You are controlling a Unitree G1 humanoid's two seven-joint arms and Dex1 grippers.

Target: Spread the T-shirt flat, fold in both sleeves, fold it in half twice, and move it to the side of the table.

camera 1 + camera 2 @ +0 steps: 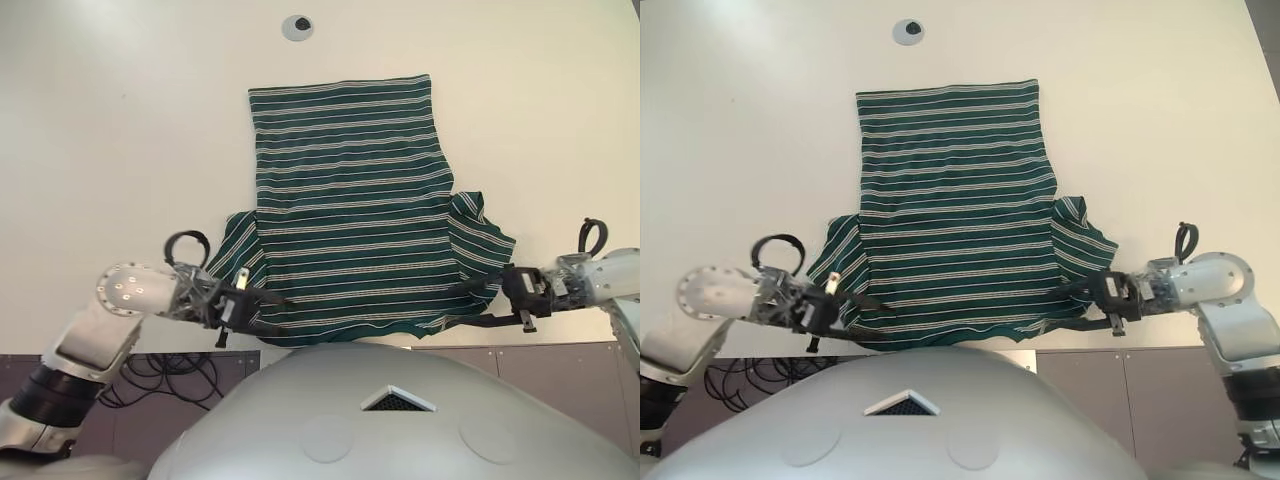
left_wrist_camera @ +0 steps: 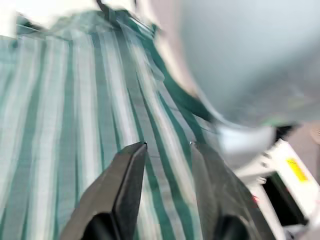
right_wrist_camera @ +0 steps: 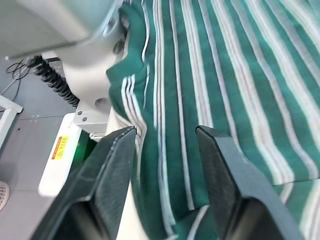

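Note:
The dark green T-shirt (image 1: pixel 350 200) with white stripes lies on the white table (image 1: pixel 120 150), its body stretching away from me. Its left sleeve (image 1: pixel 235 245) and right sleeve (image 1: pixel 480 235) bunch out near the front edge. At the shirt's near left corner my left gripper (image 1: pixel 265 310) stands open, and the left wrist view has its fingers (image 2: pixel 130 175) spread just over the striped cloth. My right gripper (image 1: pixel 480 300) is open at the near right corner, below the right sleeve. Its fingers (image 3: pixel 220 170) straddle a rumpled fold of the shirt's edge (image 3: pixel 135 110).
A small grey round disc (image 1: pixel 297 27) sits on the table beyond the shirt's far hem. Bare table lies on both sides of the shirt. Black cables (image 1: pixel 165 375) lie on the floor below the table's front edge at the left.

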